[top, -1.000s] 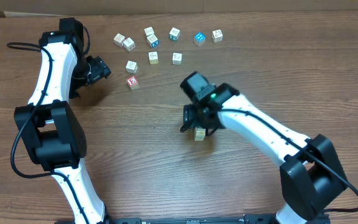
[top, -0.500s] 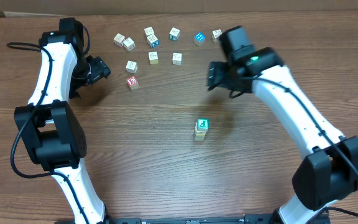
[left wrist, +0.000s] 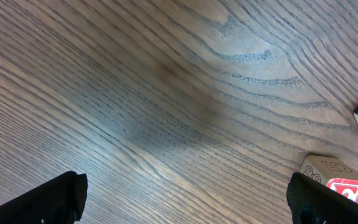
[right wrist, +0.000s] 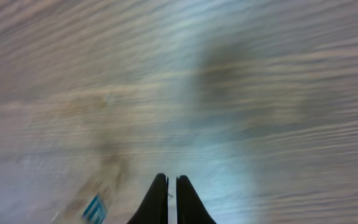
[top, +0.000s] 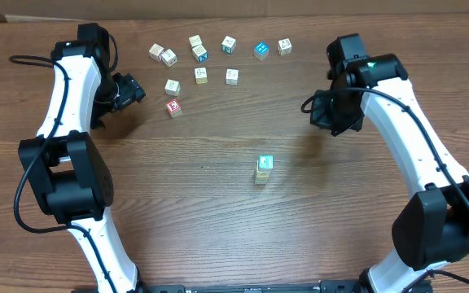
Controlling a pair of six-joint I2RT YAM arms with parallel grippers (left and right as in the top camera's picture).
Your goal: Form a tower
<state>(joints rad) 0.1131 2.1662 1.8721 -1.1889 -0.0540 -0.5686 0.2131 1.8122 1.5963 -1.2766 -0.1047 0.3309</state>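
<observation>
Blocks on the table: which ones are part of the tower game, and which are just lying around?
Part of the job:
- the tower, a teal-topped stack mid-table
- right fingers, shut and empty

Just lying about:
- loose letter cubes along the far side
- red cube
- blue cube
- left fingers, open, empty

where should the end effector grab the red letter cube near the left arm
Grip the red letter cube across two opposite side faces, coming straight down from above. It lies flat on the table, so the sides are parallel. A white cube sits just behind it, apart; closing on the left and right faces probably leaves the fingers most room.
</observation>
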